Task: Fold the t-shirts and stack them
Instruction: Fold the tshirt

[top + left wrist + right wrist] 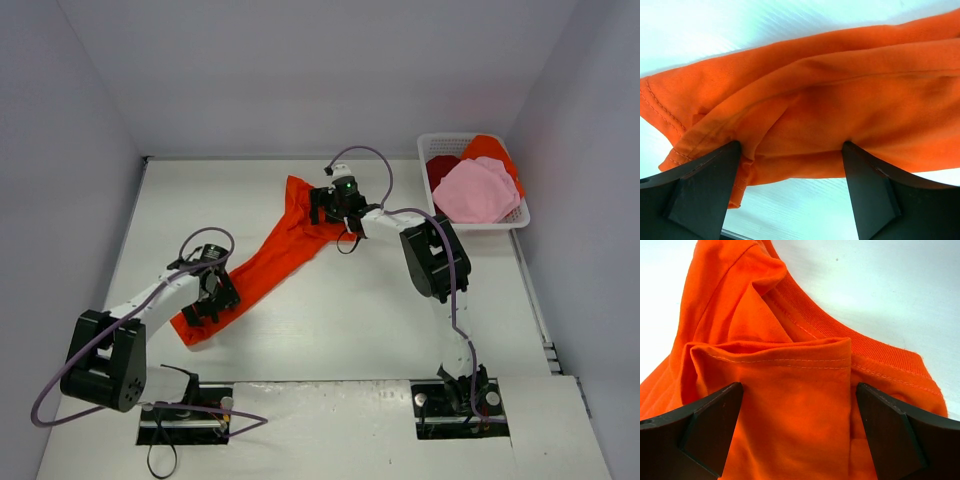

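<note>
Table (330,330): big shirt (275,255), orange-red, lies in a long bunched band left of the basket (432,142), well apart from it; sleeves lost in the folds. Basket, white lattice: pink shirt (475,192) on top, dark red shirt (440,168) and orange shirt (490,148) behind it, both mostly covered. Right gripper (797,385) at the band's end nearer the basket, over the collar. Left gripper (790,145) at the far end, over a hem. Both have fingers wide apart, straddling cloth.

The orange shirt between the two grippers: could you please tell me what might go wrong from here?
1. The orange shirt lies bunched in a twisted strip; closing now could pinch several layers, so it may not spread flat.
2. The right gripper straddles a loose folded flap below the collar; it might catch only that flap.
</note>
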Robot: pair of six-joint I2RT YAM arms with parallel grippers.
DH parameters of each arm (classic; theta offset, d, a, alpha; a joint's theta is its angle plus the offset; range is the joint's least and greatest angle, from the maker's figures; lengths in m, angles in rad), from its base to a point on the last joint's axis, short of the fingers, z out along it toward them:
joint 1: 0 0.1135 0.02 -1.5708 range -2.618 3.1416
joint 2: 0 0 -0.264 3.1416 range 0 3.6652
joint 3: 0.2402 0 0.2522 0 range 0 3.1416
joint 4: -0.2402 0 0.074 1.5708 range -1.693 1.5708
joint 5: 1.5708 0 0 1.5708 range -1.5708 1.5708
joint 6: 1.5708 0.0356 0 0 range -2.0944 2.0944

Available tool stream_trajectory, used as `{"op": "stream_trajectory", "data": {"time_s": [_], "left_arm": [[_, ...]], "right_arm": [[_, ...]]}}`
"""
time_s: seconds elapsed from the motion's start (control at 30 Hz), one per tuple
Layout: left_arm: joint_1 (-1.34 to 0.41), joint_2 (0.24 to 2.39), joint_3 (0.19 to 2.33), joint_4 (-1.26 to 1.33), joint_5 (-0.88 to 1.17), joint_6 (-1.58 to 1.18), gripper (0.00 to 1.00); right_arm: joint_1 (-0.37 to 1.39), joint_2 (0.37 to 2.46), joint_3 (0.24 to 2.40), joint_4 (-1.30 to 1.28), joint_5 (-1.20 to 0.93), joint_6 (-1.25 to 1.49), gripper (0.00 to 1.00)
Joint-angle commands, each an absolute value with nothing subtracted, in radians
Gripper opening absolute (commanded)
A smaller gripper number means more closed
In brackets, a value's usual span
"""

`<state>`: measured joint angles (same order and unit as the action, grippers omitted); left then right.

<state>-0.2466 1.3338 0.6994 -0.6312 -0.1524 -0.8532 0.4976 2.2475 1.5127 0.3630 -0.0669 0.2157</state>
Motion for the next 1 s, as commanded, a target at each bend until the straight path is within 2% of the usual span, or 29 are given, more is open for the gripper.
{"op": "stream_trajectory", "data": {"time_s": [0.0,0.4,0.97], "left_arm": [[-0.302,1.318,0.683,-0.641,-0.107,-0.910,0.77],[-0.563,1.374,0.640,-0.580,-0.041,-1.093,0.77],[-0.905,1.417,0.695,-0.534,-0.017,-1.382,0.77]], "right_arm": [[0.489,2.178,1.511,0.379,-0.081,0.230,0.93],[0.465,2.252,1.588,0.383,-0.129,0.256,0.93],[0.463,2.362,1.687,0.400,-0.183,0.284,0.93]]}}
